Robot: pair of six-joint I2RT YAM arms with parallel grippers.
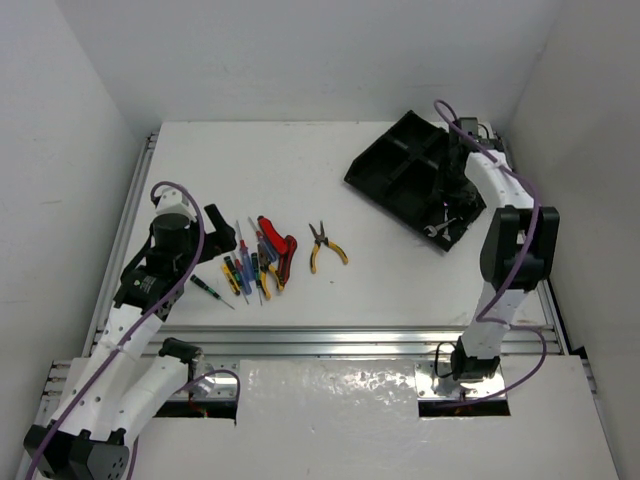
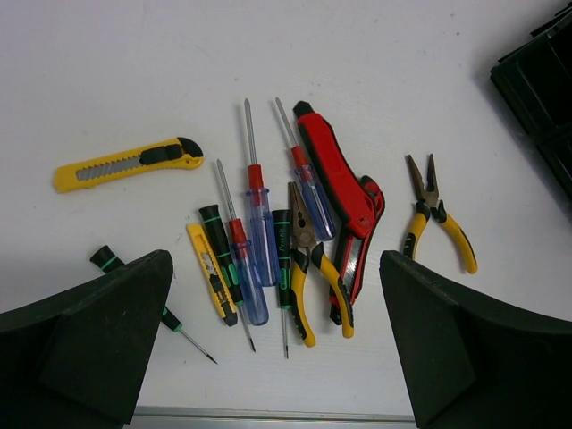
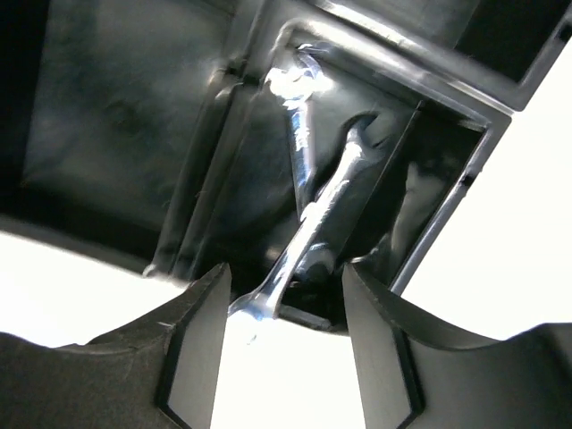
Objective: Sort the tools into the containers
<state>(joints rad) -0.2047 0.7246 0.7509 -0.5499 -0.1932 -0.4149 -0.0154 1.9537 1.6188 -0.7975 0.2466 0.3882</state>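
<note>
The tools lie in a cluster [image 1: 258, 260] at the table's left. In the left wrist view they are blue-handled screwdrivers [image 2: 259, 232], red-and-black-handled pliers [image 2: 344, 192], yellow-handled pliers [image 2: 315, 277] and green-and-black screwdrivers [image 2: 109, 261]. A second pair of yellow-handled pliers [image 1: 325, 245] lies apart to the right. My left gripper [image 1: 215, 222] hovers open and empty over the cluster [image 2: 273, 268]. Two silver wrenches [image 3: 308, 210] lie crossed in the near end compartment of the black tray [image 1: 400, 165]. My right gripper [image 3: 281, 308] is open just above them, touching nothing.
A yellow utility knife [image 2: 125, 165] lies left of the cluster and a smaller one [image 2: 211, 286] lies among the screwdrivers. The tray's corner [image 2: 541, 85] shows at the left wrist view's right edge. A metal rail [image 1: 330, 340] runs along the table's near edge. White walls enclose the table.
</note>
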